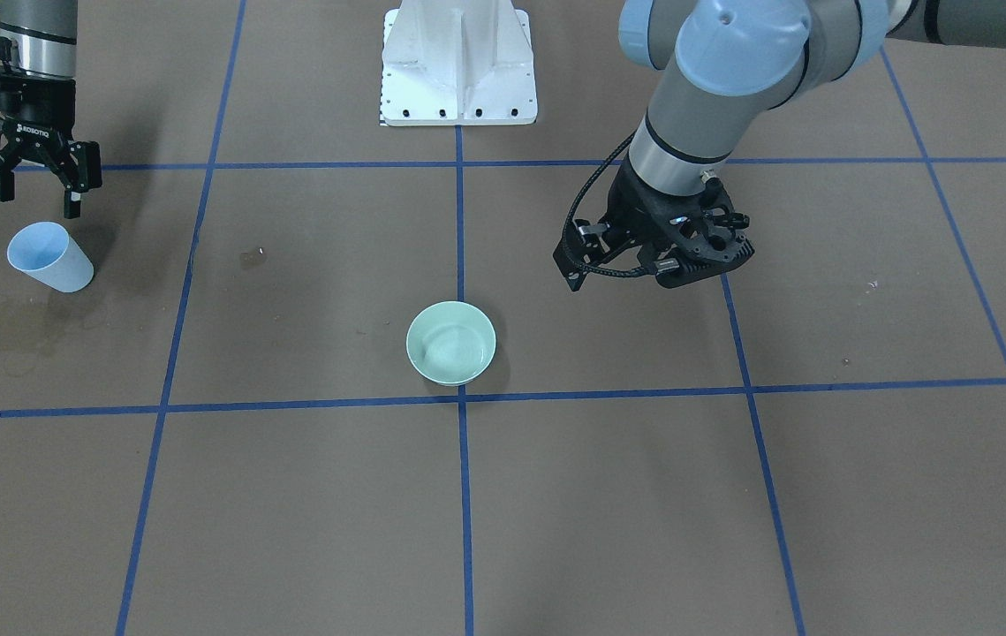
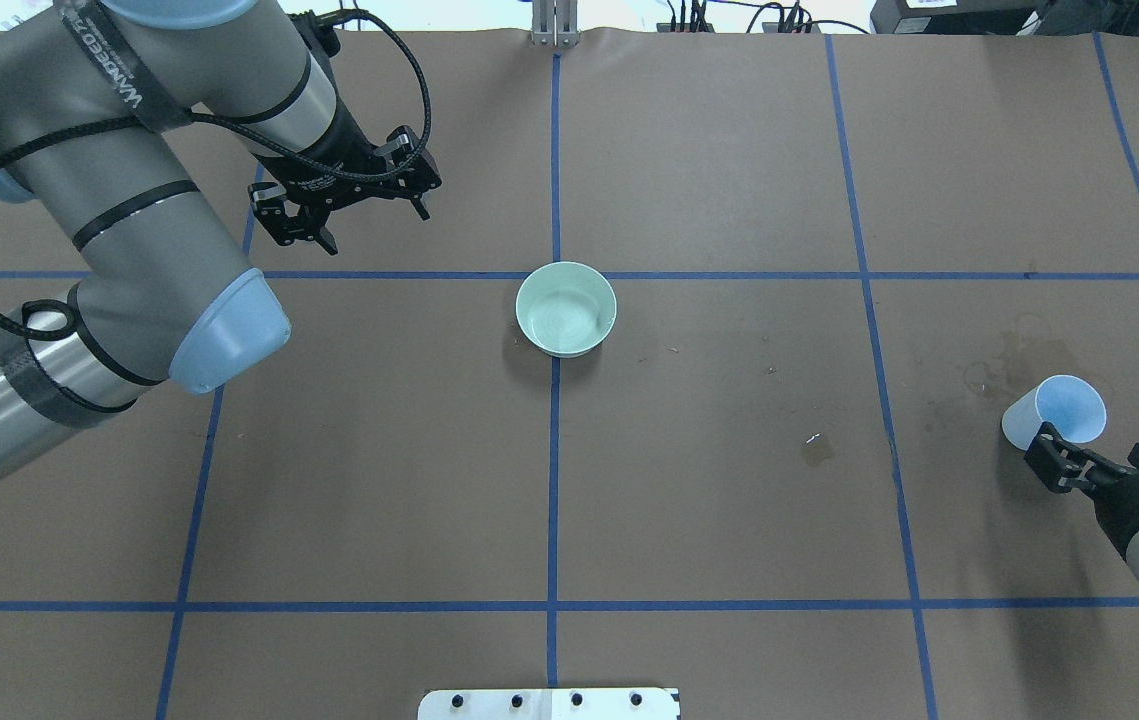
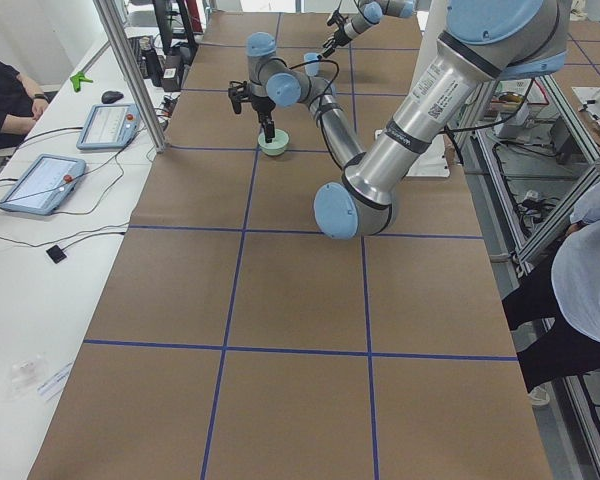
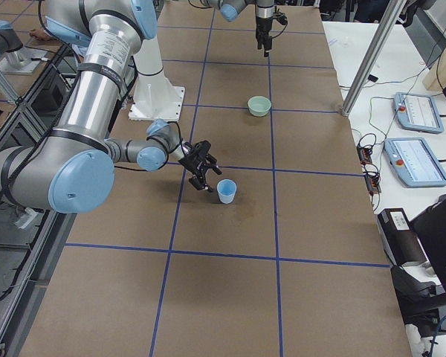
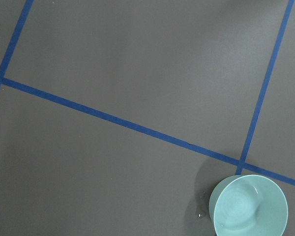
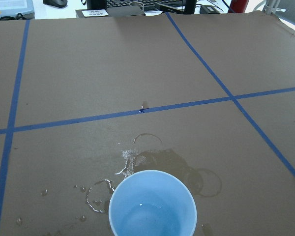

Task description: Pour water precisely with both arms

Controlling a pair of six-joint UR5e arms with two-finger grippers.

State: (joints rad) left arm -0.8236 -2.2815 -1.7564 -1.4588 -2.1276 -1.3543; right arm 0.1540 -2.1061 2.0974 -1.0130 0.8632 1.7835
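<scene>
A pale-blue cup [image 1: 49, 256] stands upright at the table's right end, with a little clear water [image 6: 148, 220] glinting in its bottom. My right gripper [image 1: 36, 196] hovers open just on the near side of the cup [image 2: 1054, 411], its fingers apart and holding nothing. A mint-green bowl [image 2: 566, 309] sits at the table's centre on a blue tape crossing, with a faint sheen inside [image 5: 248, 206]. My left gripper [image 2: 369, 222] hangs open above the table, beyond and to the left of the bowl, and is empty.
Wet rings and droplets [image 6: 152, 157] stain the brown paper around the cup. A small puddle [image 2: 816, 450] lies between cup and bowl. The white pedestal [image 1: 458, 62] stands at the robot's side. People [image 3: 0, 100] and tablets [image 3: 40, 182] flank the table.
</scene>
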